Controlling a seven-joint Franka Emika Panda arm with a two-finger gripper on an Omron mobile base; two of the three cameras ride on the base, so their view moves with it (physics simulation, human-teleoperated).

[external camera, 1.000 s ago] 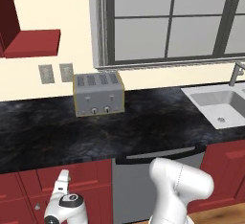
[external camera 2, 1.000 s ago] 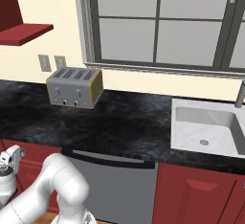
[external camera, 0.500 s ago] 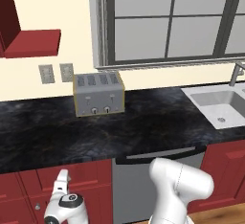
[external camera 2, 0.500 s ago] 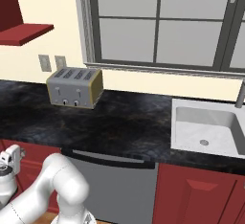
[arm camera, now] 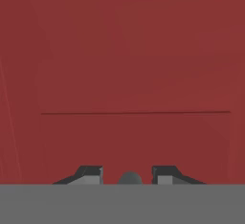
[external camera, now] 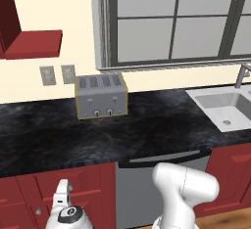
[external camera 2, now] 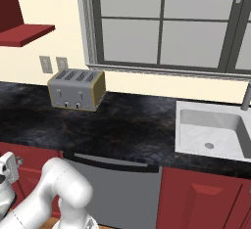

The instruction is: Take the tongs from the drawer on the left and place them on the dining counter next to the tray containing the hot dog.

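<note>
Red recessed drawer (arm camera: 134,74), round knob (arm camera: 129,178)

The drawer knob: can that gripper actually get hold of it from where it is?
Probably yes. In the hand view the small round knob sits right between the gripper's two fingertips, against the red drawer front, with nothing in between.

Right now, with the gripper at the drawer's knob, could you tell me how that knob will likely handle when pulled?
The knob looks small, round and smooth, so it could slip from between the fingers open around it. The drawer front looks like a flat rigid panel, so it should probably slide straight out rather than flex.
</note>
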